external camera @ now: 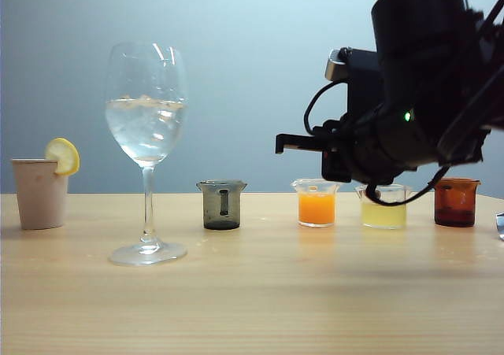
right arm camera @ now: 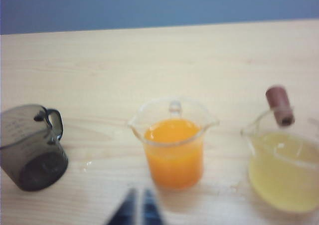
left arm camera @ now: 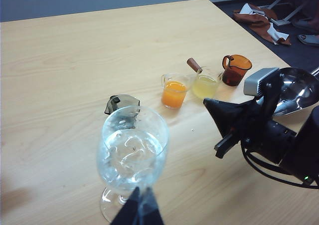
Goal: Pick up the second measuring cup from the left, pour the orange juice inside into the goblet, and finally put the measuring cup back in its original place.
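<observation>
The second measuring cup is a small clear beaker standing on the table right of centre, holding orange juice. Both wrist views show the cup and its juice. The goblet stands tall at the left with clear liquid and ice in its bowl. My right gripper hangs shut and empty above the table, its tips just short of the beaker and higher than its rim. My left gripper is shut and holds nothing, high above the table and well back from the goblet.
A smoky grey handled cup stands left of the beaker. A cup of pale yellow liquid and a brown cup stand to its right. A beige tumbler with a lemon slice is far left.
</observation>
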{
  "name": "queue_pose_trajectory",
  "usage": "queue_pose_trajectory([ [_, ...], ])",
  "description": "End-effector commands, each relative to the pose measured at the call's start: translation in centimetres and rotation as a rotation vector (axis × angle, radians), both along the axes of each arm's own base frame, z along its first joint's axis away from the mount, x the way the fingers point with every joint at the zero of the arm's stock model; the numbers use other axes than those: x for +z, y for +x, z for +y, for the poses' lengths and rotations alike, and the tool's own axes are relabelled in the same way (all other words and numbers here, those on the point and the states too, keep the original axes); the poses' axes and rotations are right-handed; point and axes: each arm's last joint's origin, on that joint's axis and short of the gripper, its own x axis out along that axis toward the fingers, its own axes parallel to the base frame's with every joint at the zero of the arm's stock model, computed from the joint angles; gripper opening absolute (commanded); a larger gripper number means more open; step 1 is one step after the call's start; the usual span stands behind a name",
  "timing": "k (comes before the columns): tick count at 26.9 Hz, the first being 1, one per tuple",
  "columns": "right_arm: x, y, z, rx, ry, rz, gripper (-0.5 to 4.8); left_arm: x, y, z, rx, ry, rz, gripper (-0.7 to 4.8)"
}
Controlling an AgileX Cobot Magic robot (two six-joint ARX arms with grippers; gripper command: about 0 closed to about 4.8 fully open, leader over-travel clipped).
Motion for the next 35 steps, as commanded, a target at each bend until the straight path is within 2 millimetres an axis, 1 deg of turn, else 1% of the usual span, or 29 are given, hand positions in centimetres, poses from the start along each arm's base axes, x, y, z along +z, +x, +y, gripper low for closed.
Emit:
queue_pose_trajectory([
  [1,-0.2,0.2,0.0,-0.007,0.059,0.002,4.60,0.2,0.0,0.0,-0.004,-0.013,-0.013,-0.06],
  [5,-1.0,0.7,0.0,0.015,0.048,0.024,4.59,0.2,0.0,0.0,-0.004,-0.012,-0.012,-0.06],
  [8,-1.6,1.4,0.6,0.018,0.041,0.035,4.59,0.2,0.0,0.0,-0.004,-0.012,-0.011,-0.06],
  [12,-1.9,2.3,1.2,0.014,0.041,0.033,4.59,0.2,0.0,0.0,-0.004,-0.012,-0.011,-0.06],
  [18,-3.3,3.5,1.8,-0.020,0.021,0.052,4.59,0.2,0.0,0.0,-0.004,-0.012,-0.012,-0.06],
  [29,-4.1,6.3,1.5,-0.042,0.031,0.056,4.59,0.3,0.0,0.0,-0.005,-0.013,-0.019,-0.06],
  [35,-3.9,7.6,2.2,-0.036,0.030,0.061,4.59,0.4,0.1,-0.1,-0.005,-0.020,-0.031,-0.06],
])
